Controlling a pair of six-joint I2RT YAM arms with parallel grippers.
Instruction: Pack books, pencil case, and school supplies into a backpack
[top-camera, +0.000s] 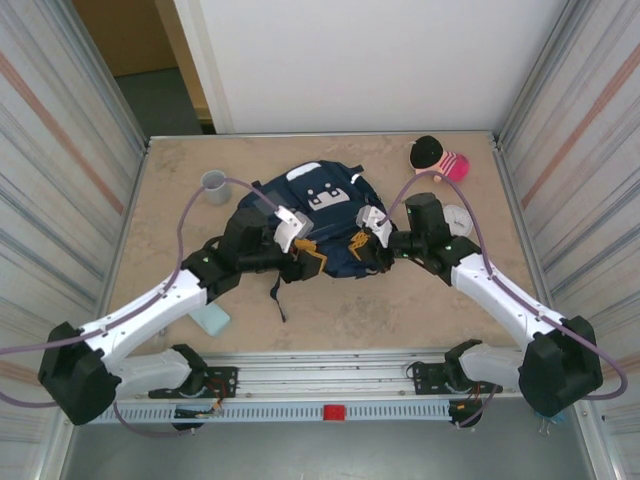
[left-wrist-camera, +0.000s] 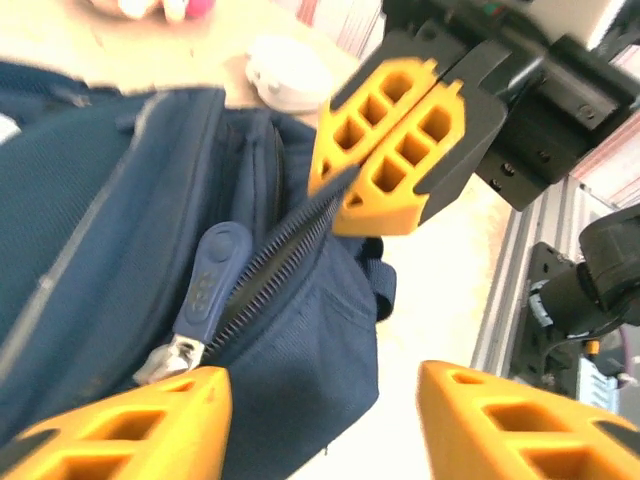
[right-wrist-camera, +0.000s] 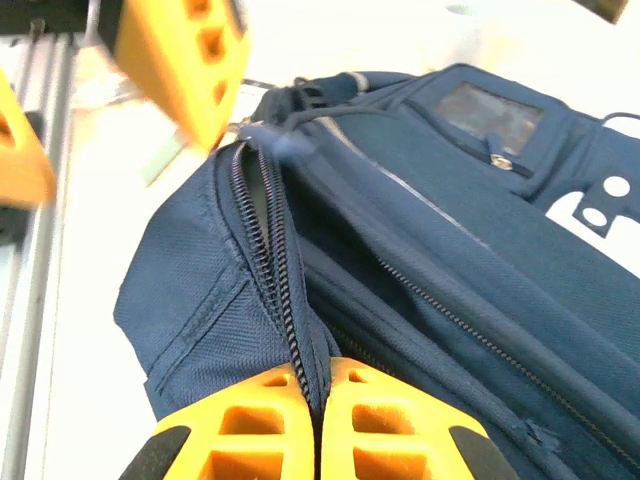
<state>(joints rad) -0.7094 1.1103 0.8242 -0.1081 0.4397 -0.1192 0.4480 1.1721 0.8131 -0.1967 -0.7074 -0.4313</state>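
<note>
The large navy blue fabric backpack (top-camera: 322, 212) lies between both grippers. It is soft and will sag, I think, so the flat blue zipper pull (left-wrist-camera: 205, 285) seems the best hold. It sits just ahead of the left gripper (left-wrist-camera: 320, 420), whose fingers stand apart. The right gripper (right-wrist-camera: 318, 420) is clamped on the backpack's zipper seam. The bare marble table (top-camera: 400, 310) in front of both grippers leaves room.
</note>
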